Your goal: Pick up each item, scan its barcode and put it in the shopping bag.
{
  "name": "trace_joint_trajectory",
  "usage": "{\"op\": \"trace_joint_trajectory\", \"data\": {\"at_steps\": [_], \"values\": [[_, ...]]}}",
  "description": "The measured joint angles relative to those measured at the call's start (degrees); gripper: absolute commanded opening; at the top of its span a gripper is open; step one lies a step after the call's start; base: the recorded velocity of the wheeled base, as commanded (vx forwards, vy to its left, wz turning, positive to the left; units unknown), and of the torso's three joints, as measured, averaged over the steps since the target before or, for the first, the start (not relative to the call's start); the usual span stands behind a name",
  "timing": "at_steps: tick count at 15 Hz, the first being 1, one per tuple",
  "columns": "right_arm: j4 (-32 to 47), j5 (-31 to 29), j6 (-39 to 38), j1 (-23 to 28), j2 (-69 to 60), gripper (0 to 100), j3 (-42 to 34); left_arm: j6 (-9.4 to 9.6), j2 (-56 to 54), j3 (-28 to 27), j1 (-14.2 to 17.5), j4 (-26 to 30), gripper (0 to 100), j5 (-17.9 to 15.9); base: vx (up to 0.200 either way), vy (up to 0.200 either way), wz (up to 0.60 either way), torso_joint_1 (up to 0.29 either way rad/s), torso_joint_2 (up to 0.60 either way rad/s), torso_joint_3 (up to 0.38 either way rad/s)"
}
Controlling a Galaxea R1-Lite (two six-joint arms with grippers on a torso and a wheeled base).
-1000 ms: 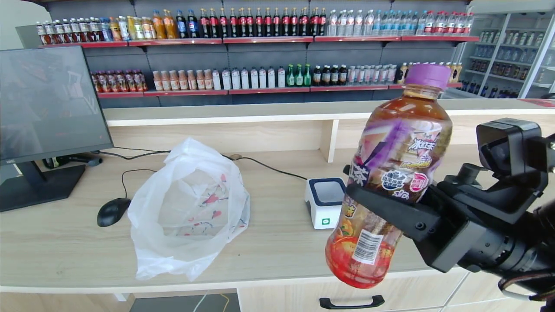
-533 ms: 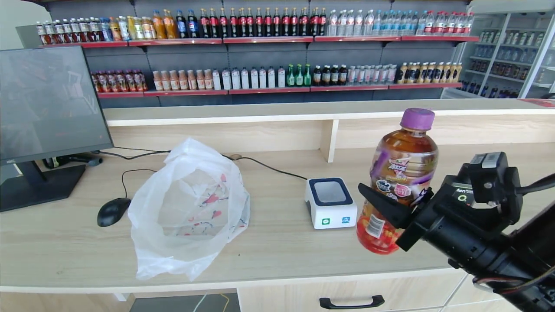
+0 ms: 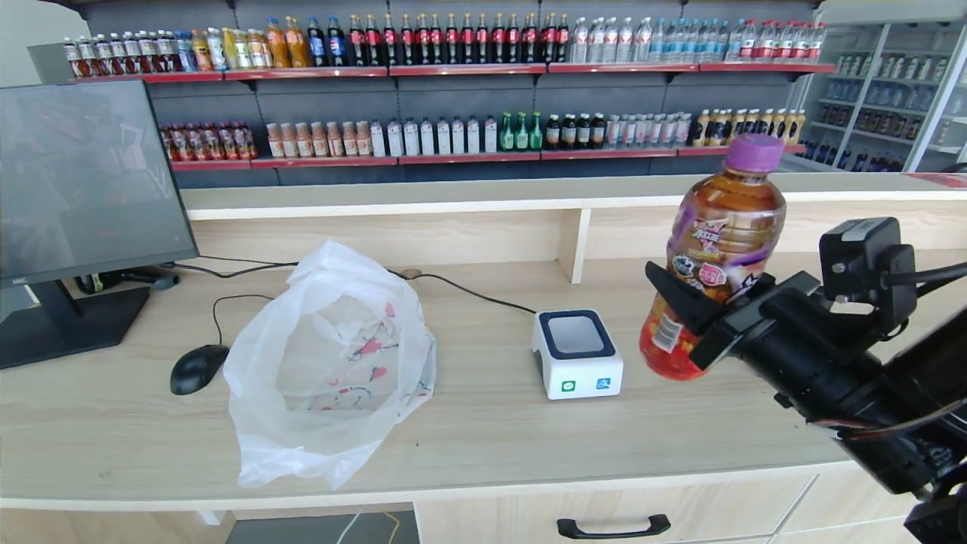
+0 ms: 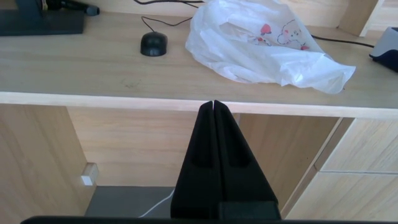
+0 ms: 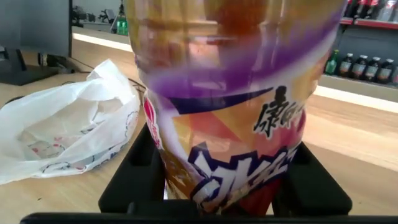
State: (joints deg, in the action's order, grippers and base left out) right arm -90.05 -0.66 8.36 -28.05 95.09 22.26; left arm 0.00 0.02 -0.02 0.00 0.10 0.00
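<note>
Your right gripper (image 3: 684, 302) pinches the bottle (image 3: 725, 219) in the air, seemingly just right of the scanner (image 3: 576, 361); your left gripper (image 4: 213, 109) is pressed together.

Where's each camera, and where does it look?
Head view: on the head, looking down at the counter; right gripper holding a bottle shows.
Left wrist view: in front of the counter, looking toward the bag; shut left gripper shows.
Right wrist view: behind the bottle, facing the bag; right gripper clasps it.
All share the bag.

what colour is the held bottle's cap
Purple cap on the clear plastic tea bottle; head view shows it best.
</note>
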Motion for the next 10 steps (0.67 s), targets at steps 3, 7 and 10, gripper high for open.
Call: {"op": "trace_joint_trajectory", "data": {"at_steps": [3,7,10], "values": [[0.2,-3.7,1.0,1.3,1.0,0,3.9,0.00,0.0,0.0,0.0,0.0,0,0.0,0.000,0.000,0.00,0.000,0.00,0.000],[0.1,-3.9,0.6,2.9,0.3,0,4.9,-0.21,0.0,0.0,0.0,0.0,0,0.0,0.000,0.000,0.00,0.000,0.00,0.000],[0.2,-3.9,0.5,4.9,0.5,0,5.4,-0.43,0.0,0.0,0.0,0.0,0,0.0,0.000,0.200,0.00,-0.001,0.00,0.002]]}}
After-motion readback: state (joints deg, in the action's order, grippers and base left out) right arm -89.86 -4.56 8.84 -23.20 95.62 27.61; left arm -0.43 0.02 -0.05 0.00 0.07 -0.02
